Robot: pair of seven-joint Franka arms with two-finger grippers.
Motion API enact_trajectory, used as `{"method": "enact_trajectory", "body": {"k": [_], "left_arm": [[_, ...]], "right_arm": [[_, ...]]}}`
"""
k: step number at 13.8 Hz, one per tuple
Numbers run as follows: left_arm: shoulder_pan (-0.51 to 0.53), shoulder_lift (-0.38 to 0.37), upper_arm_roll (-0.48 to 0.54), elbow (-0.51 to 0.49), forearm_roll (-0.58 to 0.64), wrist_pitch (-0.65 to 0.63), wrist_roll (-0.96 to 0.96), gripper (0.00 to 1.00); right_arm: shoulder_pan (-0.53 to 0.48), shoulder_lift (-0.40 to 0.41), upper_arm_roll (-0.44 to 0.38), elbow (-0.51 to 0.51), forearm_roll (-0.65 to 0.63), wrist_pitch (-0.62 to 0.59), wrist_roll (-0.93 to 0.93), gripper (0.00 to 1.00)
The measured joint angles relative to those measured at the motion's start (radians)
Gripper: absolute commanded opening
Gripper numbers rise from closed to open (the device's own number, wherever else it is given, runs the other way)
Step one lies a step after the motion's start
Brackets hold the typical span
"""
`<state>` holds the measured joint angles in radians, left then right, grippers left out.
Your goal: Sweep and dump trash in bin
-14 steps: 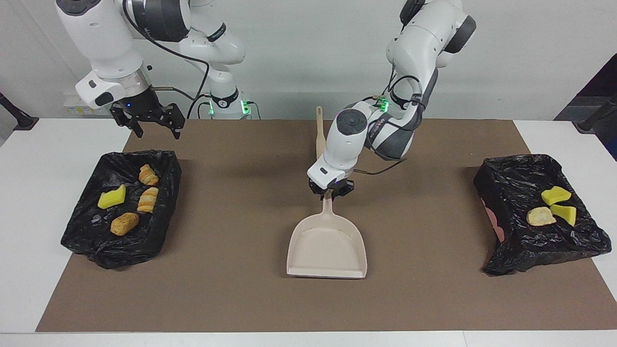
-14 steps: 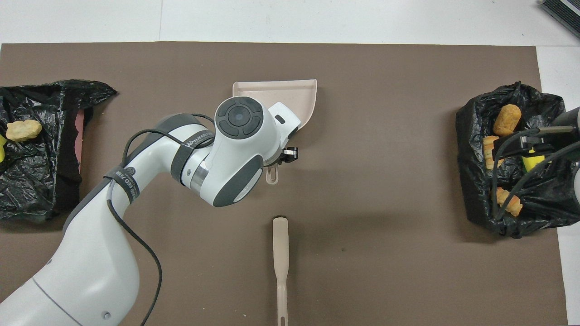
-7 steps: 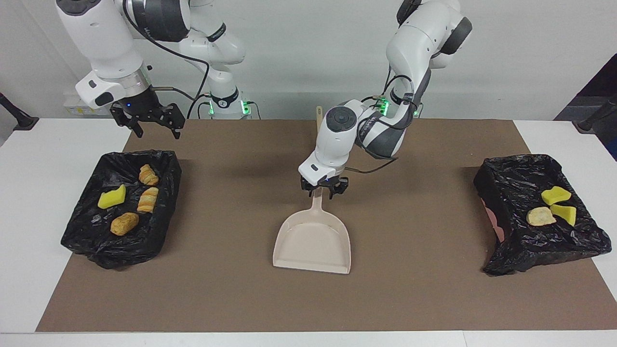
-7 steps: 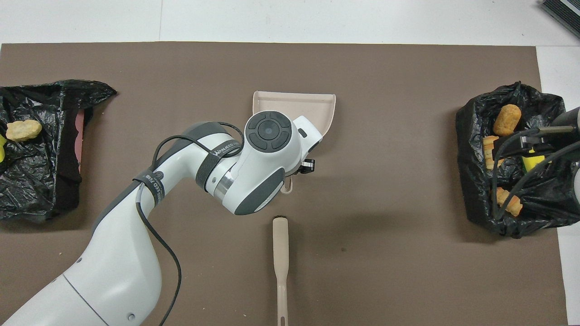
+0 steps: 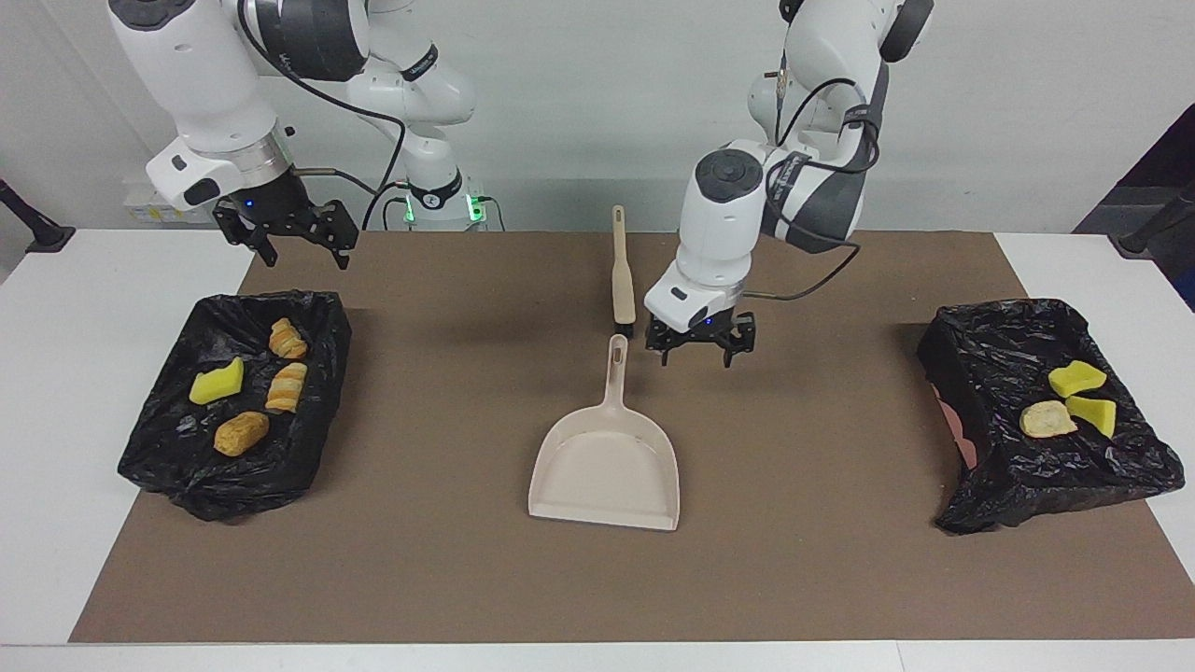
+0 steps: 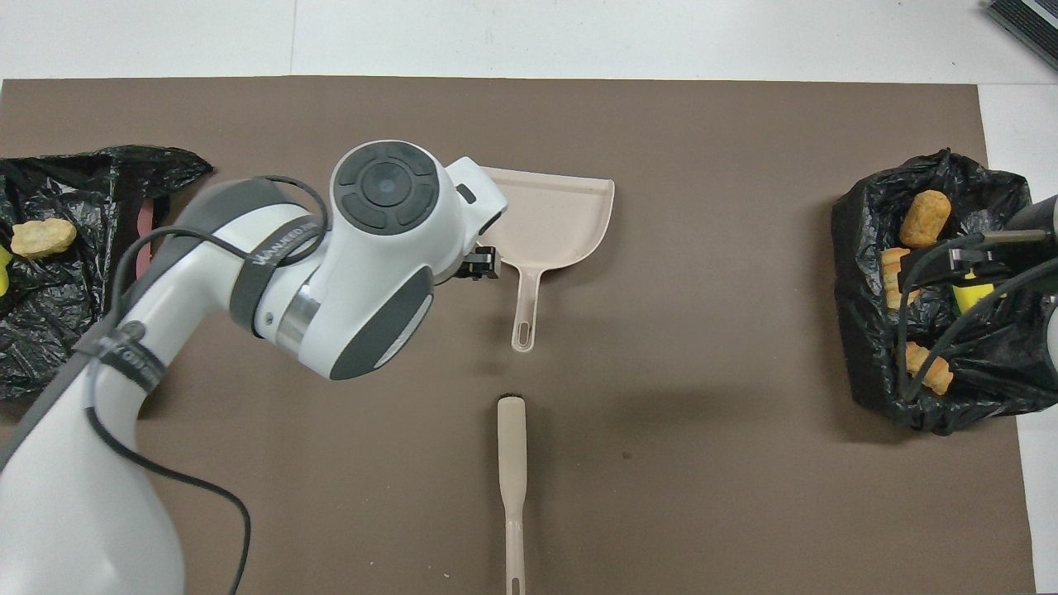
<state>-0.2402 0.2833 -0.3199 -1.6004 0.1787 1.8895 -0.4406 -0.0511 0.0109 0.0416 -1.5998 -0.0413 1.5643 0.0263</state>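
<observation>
The trash lies in two black-lined bins at either end of the table. In the bin (image 5: 233, 401) at the right arm's end sit a yellow sponge piece (image 5: 217, 383) and three orange-brown bread lumps (image 5: 287, 385), all resting on the crumpled black liner. In the bin (image 5: 1046, 411) at the left arm's end lie two yellow sponge pieces (image 5: 1076, 378) and a cream bread lump (image 5: 1047, 419), close together; this bin's liner sags at one side, showing a pink patch. Between the bins, in the middle of the brown mat (image 5: 822, 560), the beige dustpan (image 5: 605, 467) rests flat, its handle pointing toward the robots and its open mouth away from them. The beige brush (image 5: 621, 280) lies on the mat nearer to the robots than the dustpan, roughly in line with the dustpan's handle, its bristle end just short of the handle tip and not touching it. The left pincer (image 5: 698, 350) hangs just beside the dustpan's handle, toward the left arm's end, with its fingers spread apart and nothing between them. The right pincer (image 5: 297, 245) waits high over the middle of the bin at the right arm's end, fingers spread wide and gripping nothing.
</observation>
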Motion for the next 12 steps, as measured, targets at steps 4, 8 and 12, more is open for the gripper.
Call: {"method": "enact_trajectory", "body": {"k": [4, 8, 12], "left_arm": [[0.001, -0.189, 0.199, -0.045, -0.139, -0.144, 0.305, 1.00], [0.008, -0.319, 0.365, -0.039, -0.162, -0.260, 0.559, 1.00], [0.043, -0.359, 0.429, 0.043, -0.162, -0.368, 0.676, 1.00]], "right_arm": [[0.000, 0.000, 0.000, 0.000, 0.000, 0.000, 0.000, 1.00], [0.000, 0.000, 0.000, 0.000, 0.000, 0.000, 0.000, 1.00], [0.000, 0.000, 0.000, 0.000, 0.000, 0.000, 0.000, 1.00]]}}
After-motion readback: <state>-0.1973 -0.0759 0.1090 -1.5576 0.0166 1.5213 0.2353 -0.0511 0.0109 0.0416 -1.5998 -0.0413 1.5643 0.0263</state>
